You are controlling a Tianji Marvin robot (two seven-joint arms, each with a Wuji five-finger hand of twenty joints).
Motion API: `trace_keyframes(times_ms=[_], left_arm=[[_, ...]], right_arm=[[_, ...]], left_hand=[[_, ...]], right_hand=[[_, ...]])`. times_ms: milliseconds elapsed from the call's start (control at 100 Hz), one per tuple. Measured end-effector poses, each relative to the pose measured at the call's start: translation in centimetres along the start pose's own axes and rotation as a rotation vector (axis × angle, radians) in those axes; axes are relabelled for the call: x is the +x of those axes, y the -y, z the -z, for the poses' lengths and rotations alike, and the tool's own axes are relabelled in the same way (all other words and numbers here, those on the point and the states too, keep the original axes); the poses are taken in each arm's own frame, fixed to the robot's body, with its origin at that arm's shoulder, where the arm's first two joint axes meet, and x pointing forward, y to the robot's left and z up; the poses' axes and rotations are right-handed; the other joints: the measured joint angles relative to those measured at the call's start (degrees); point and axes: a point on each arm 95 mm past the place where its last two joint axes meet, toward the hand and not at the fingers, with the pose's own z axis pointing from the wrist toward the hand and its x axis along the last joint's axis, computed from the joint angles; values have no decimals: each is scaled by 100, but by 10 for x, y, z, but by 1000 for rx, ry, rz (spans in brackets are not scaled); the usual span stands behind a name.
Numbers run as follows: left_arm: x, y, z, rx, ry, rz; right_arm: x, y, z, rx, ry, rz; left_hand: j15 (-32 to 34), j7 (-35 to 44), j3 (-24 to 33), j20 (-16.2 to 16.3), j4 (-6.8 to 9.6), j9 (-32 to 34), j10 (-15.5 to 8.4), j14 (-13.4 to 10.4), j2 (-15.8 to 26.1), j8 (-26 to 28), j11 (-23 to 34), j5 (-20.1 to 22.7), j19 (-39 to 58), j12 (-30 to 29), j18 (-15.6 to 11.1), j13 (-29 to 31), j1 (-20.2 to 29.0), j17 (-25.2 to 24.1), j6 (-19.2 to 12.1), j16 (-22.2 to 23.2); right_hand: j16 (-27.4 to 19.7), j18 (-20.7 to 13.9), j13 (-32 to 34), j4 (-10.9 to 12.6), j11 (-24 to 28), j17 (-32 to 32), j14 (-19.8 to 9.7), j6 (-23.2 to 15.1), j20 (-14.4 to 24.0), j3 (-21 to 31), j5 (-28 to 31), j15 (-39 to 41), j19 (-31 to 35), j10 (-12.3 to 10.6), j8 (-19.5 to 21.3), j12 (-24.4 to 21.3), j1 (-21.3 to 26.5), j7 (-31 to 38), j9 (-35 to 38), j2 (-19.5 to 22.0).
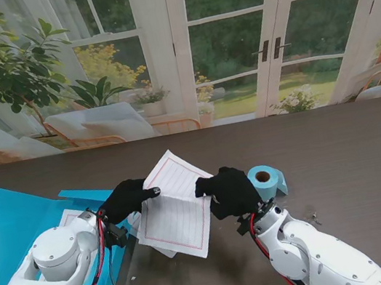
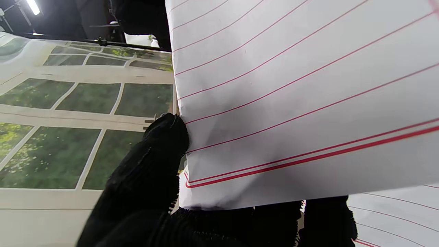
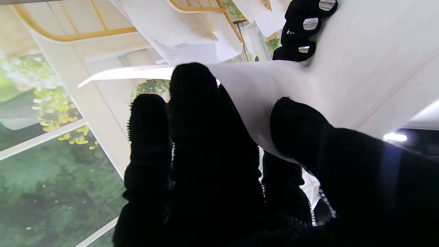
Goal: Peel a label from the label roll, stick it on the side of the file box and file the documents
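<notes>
— Dark wooden table (image 1: 370,155) before glass doors: what does the stand's view show?
— Left robot hand (image 1: 128,198) and right robot hand (image 1: 229,191) each clamped on a ruled sheet (image 1: 177,211); blue label roll (image 1: 264,181) just right, file box (image 1: 13,225) left.
— Wrist views?
— Fingers (image 2: 164,144) pinch the sheet's edge; the right thumb (image 3: 301,127) apparently presses paper.

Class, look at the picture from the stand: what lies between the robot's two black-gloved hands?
In the stand view, the red-ruled sheet spans the gap between the left hand and the right hand; each grips one edge.
</notes>
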Motion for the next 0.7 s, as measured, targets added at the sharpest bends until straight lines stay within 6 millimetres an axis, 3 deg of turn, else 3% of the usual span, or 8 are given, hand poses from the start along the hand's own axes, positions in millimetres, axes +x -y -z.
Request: trace_keyframes(times_ms=[190,300,380,470,700], left_arm=[[-2,-2,2,22,-8,30],[-3,-3,2,31,-21,46],[-3,-4,2,35,-34,56],[-2,-5,2,37,-50,54],[-1,-7,3,42,-90,75]], right_arm=[[-2,2,1,7,6,1],[-3,3,1,21,14,9],[-5,5,2,44,27,23],[-7,6,2,71,49,44],[-11,6,4,118,105,84]], left_hand=[[101,103,8,-18,-2,238,-12,-34,-74,-153,-5,0,139,125,1,301,113,282,26,-1],[153,149,11,-66,-2,251,-12,-53,-74,-192,-17,-16,151,125,1,355,183,382,49,-12],[158,196,11,-137,-2,309,-37,-92,-68,-274,-95,-67,209,126,2,468,213,475,54,-69],[158,205,11,-197,-3,377,-46,-113,-68,-364,-198,-69,209,126,3,602,349,567,59,-108],[110,307,-32,-423,-4,377,-67,-160,-68,-863,-363,-130,211,263,3,620,546,677,62,-148]], right_hand=[[-87,4,0,-1,-10,0,0,30,8,0,-160,-291,0,-3,0,-4,-16,1,-146,0],[-122,126,-9,30,92,0,31,296,60,129,-615,-671,0,4,180,-48,-639,-242,-625,42],[-123,192,-210,530,301,1,108,624,60,134,-958,-886,0,16,628,-190,-1015,-668,-1147,72],[-144,267,-602,1120,518,1,221,930,60,130,-1502,-1071,0,83,1315,-310,-1224,-1131,-1771,411],[-416,342,-1442,1170,589,-1,335,1366,60,53,-2421,-1200,-170,191,1446,-464,-1327,-1425,-2750,411]])
